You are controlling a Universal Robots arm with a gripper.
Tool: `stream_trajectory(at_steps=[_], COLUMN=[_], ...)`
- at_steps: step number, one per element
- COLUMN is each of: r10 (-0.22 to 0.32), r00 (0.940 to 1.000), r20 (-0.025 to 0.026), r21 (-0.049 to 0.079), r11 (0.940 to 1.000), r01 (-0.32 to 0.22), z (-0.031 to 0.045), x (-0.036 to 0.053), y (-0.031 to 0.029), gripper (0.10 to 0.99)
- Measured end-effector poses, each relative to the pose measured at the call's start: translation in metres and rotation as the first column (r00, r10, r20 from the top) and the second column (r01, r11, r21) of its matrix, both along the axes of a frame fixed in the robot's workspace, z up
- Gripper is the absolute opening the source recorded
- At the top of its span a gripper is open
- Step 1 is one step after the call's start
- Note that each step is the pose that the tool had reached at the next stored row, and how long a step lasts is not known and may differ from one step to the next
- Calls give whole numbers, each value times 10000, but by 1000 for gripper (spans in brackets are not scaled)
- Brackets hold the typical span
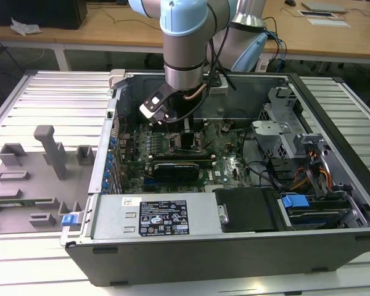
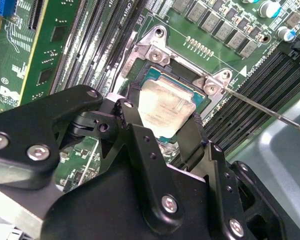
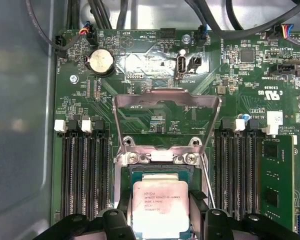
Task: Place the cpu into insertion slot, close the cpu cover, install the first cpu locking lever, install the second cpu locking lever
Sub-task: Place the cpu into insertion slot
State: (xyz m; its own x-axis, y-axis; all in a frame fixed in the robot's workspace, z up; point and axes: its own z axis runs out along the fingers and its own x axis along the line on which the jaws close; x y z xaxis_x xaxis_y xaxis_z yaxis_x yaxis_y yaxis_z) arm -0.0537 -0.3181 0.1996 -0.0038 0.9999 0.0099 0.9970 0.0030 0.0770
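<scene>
CPU [image 3: 161, 207], a flat square chip with a pale silvery-beige top, sits between the two black fingers [image 2: 131, 117] of the robot arm's gripper [image 2: 162, 122]. The fingers press against opposite edges of the chip, clamped on it. The chip lies directly over the insertion slot [image 3: 160, 171], whose dark rim shows just past the chip's far edge. Whether the chip is fully seated or held slightly above the contacts cannot be told.

The CPU cover [image 3: 166, 96], a thin metal frame with a large square window, stands tilted up and open behind the slot, hinged at two screws. A thin metal locking lever [image 2: 260, 107] runs along one side of the socket, not latched over the cover. Long black memory slots [image 3: 82, 170] flank the socket on both sides.

In the exterior view, the arm [image 1: 185, 37] reaches straight down into an open computer case [image 1: 234, 246] lying on a slatted metal table [image 1: 49, 98].
</scene>
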Motion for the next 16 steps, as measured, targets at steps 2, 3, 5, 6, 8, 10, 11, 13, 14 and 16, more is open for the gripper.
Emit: stream_trajectory(at_steps=[2, 3, 5, 6, 8, 10, 11, 13, 14, 16], r10=[-187, -287, -407, -413, -416, -398, -382, -352, -347, -346], r00=[9998, 9996, 9992, 9991, 9991, 9992, 9993, 9994, 9994, 9994], r20=[0, 0, -1, 0, 2, 1, 0, 0, 1, 1], r21=[-1, -1, 2, 0, 0, 0, -1, -2, -2, -2], r11=[9998, 9996, 9992, 9991, 9991, 9992, 9993, 9994, 9994, 9994], r01=[187, 287, 407, 413, 416, 398, 382, 352, 347, 346], z=[-1, -2, -3, -3, -3, -3, -3, -3, -3, -4], x=[1, 2, 2, 2, 2, 3, 3, 3, 3, 4], y=[0, 0, 0, 0, 5, 8, 10, 13, 13, 14], gripper=[541, 541, 541, 541, 541, 541, 541, 541, 541, 541])
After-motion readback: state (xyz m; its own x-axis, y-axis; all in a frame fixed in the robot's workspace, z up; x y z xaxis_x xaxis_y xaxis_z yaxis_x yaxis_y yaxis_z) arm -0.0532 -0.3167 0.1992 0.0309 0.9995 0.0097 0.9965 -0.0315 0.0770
